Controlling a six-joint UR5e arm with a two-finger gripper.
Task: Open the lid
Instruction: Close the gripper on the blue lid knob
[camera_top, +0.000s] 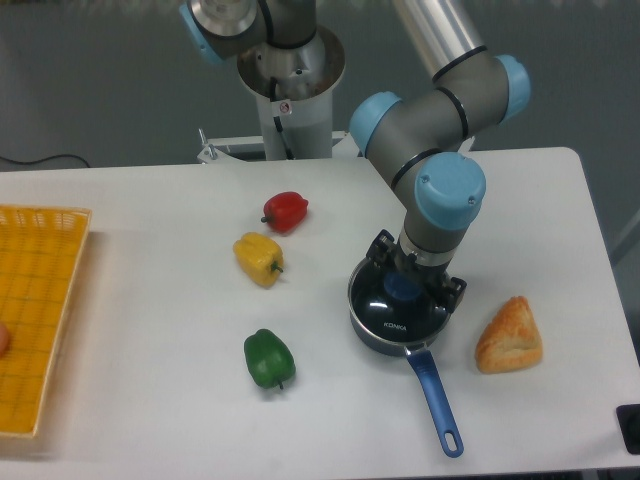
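Single fixed camera, raised in front of the tabletop (150, 400), looking down and toward the arm's base (292, 80) at the far edge, medium distance, nearly whole surface in frame, basket (35, 300) cropped at left

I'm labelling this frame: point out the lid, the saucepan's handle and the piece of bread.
lid (392, 318): fixed camera, on the glass near the KONKA lettering.
saucepan handle (434, 395): fixed camera, mid-length of the blue handle.
piece of bread (508, 337): fixed camera, middle of its crust.
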